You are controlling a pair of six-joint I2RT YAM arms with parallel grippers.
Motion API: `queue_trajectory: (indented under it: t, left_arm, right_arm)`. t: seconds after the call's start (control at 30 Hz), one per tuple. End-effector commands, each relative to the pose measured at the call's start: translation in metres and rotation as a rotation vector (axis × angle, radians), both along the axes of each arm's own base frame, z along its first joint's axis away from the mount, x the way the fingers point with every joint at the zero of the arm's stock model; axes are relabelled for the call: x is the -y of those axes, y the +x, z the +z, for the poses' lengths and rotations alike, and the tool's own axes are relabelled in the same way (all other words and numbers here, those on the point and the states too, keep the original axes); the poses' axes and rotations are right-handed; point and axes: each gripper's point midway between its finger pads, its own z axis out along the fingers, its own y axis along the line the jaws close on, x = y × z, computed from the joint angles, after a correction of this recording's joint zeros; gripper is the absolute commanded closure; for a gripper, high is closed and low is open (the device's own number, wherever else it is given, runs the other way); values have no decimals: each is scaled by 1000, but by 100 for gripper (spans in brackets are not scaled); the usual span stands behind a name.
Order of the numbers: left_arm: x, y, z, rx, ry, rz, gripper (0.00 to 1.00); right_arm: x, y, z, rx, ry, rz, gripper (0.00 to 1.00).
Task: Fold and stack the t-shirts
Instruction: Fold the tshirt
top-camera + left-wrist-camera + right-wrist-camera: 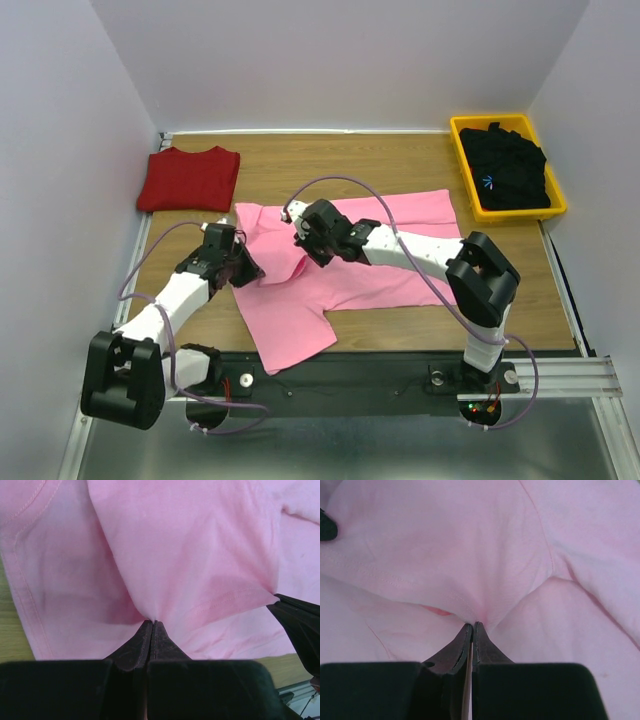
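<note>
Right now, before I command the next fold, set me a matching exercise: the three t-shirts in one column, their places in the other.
1. pink t-shirt
2. dark red t-shirt
3. black t-shirt

A. in the yellow bin, far right
B. folded, far left of the table
C. spread mid-table, pinched by the left end effector and right end effector

Pairs: 1-C, 2-B, 3-A

table — spread t-shirt lying across the middle; folded t-shirt sitting in far left corner; bin standing far right, bunched t-shirt lying in it; left gripper and right gripper holding up spread t-shirt's left half.
</note>
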Motion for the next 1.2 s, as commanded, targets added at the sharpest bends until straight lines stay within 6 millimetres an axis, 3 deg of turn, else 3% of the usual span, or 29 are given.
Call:
queue_trajectory:
  t: [0.0, 0.13, 0.17, 0.2, 0.27, 0.3, 0.37, 0.43, 0.47, 0.53, 0.67, 0.7, 0.73, 0.77, 0.8, 0.87, 0.9, 0.97, 1.0, 1.17]
  left_arm:
    - [6, -7, -14, -40, -19, -24, 97]
    - [6, -7, -21, -55, -11, -26, 91]
    - [6, -7, -21, -57, -13, -20, 87]
    - [5, -6, -19, -48, -13, -15, 75]
    - [1, 0, -9, -9, 0, 6, 64]
    - [-2, 2, -1, 20, 14, 14, 49]
    - [-17, 18, 19, 93, 95, 55, 39]
    - [-34, 33, 39, 148, 169, 108, 37]
    - [-36, 39, 45, 165, 188, 111, 37]
    - [-47, 53, 48, 172, 232, 131, 32]
    - [-63, 99, 69, 227, 247, 187, 32]
    - [-68, 110, 63, 218, 253, 206, 32]
    - [-71, 124, 73, 241, 246, 225, 34]
    - [-72, 131, 72, 240, 245, 233, 34]
    - [-73, 142, 63, 225, 250, 236, 35]
    - [-76, 162, 67, 238, 259, 250, 37]
    - [-76, 168, 50, 199, 272, 240, 38]
    - [-77, 184, 42, 180, 287, 236, 41]
    - [-79, 188, 40, 177, 292, 239, 43]
    - [-80, 209, 33, 169, 301, 242, 50]
  right_arm:
    - [-4, -16, -2, -40, 11, 56, 97]
    - [-1, -20, -22, -83, -14, 54, 92]
    - [-1, -22, -24, -91, -16, 53, 88]
    - [-1, -22, -26, -97, -17, 49, 81]
    - [-2, -23, -21, -100, -4, 44, 71]
    - [-1, -19, -13, -87, 10, 22, 60]
    - [7, -5, -2, -71, 28, -34, 50]
    - [25, 15, 13, -63, 58, -109, 44]
    - [25, 15, 18, -58, 68, -112, 44]
    - [49, 38, 27, -72, 106, -203, 39]
    - [110, 83, 41, -42, 135, -401, 39]
    - [134, 100, 42, -48, 154, -488, 40]
    - [161, 115, 41, -53, 163, -567, 43]
    - [160, 116, 43, -58, 176, -579, 43]
    - [184, 129, 39, -78, 198, -662, 44]
    - [201, 143, 39, -107, 240, -718, 44]
    - [217, 151, 34, -130, 259, -776, 45]
    - [235, 166, 30, -139, 276, -833, 45]
    - [239, 170, 35, -133, 292, -848, 45]
    - [253, 193, 17, -172, 320, -938, 48]
